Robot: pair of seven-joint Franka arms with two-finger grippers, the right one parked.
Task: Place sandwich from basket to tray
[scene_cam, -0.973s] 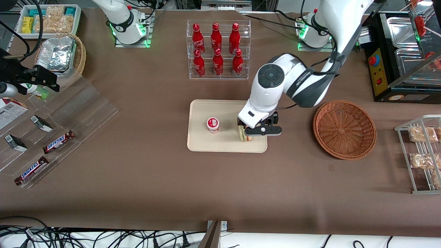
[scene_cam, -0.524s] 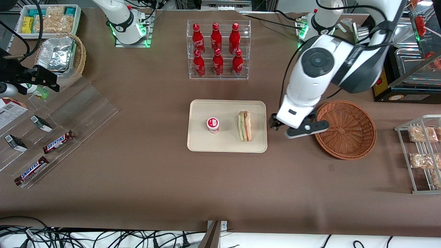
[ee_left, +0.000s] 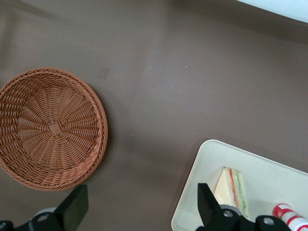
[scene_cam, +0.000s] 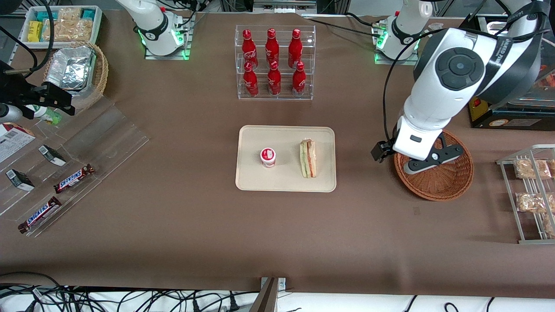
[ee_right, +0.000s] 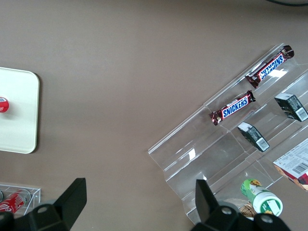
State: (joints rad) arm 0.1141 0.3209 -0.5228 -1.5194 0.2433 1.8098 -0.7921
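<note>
Front view first: we see the sandwich (scene_cam: 308, 158) lying on the tray (scene_cam: 286, 182), beside a small red-and-white cup (scene_cam: 268, 157), on the part of the tray toward the working arm's end. The basket (scene_cam: 438, 182) sits on the brown table (scene_cam: 195, 225) well apart from the tray, toward the working arm's end. The gripper (scene_cam: 396, 161) hangs over the basket's rim on the side nearest the tray, holding nothing. Six red bottles (scene_cam: 272, 63) stand in a clear rack farther from the camera than the tray.

Left wrist view next: we find the gripper (ee_left: 139, 211) with its two dark fingers (ee_left: 72, 209) spread wide and only bare table between them. The basket (ee_left: 50, 127) shows nothing inside it, and the sandwich (ee_left: 233, 187) rests on the tray (ee_left: 202, 168) near its rounded corner, with the cup (ee_left: 288, 214) beside it.

Right wrist view last: we make out the tray's (ee_right: 17, 110) edge and two chocolate bars (ee_right: 231, 108) on a clear stepped stand.
</note>
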